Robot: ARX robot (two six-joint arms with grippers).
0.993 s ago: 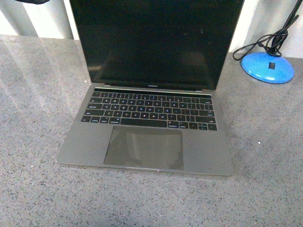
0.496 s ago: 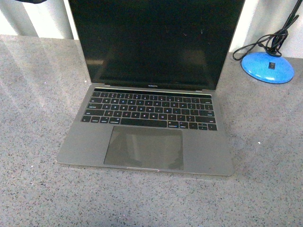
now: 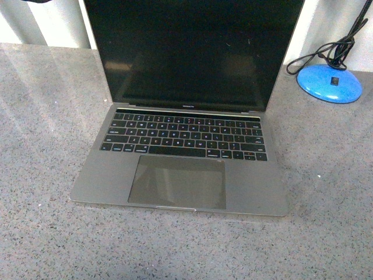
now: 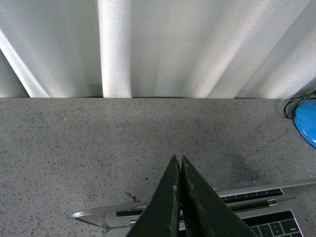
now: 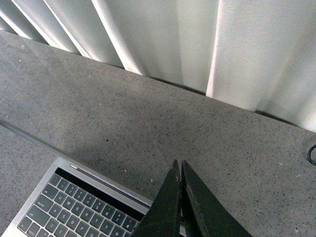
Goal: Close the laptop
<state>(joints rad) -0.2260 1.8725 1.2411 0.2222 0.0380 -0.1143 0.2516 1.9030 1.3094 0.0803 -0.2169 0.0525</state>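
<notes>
The laptop (image 3: 180,146) stands open in the middle of the grey speckled table (image 3: 41,134), with its black screen (image 3: 186,52) upright, black keys and a large trackpad. Only a dark bit of my left gripper shows in the front view, at the top left corner. In the left wrist view my left gripper (image 4: 178,159) is shut and empty, its tips over the laptop's silver back edge (image 4: 266,195). In the right wrist view my right gripper (image 5: 178,163) is shut and empty, over the laptop's far edge next to the top key rows (image 5: 74,202). The lid's logo is hidden.
A blue lamp base (image 3: 329,83) with a black cable (image 3: 332,49) sits on the table to the right of the screen, and its edge also shows in the left wrist view (image 4: 307,121). A white curtain (image 4: 148,44) hangs behind the table.
The screen's top edge has spread slightly wider in the front view, as if the lid has tipped a little towards the camera. The laptop's base has not moved.
</notes>
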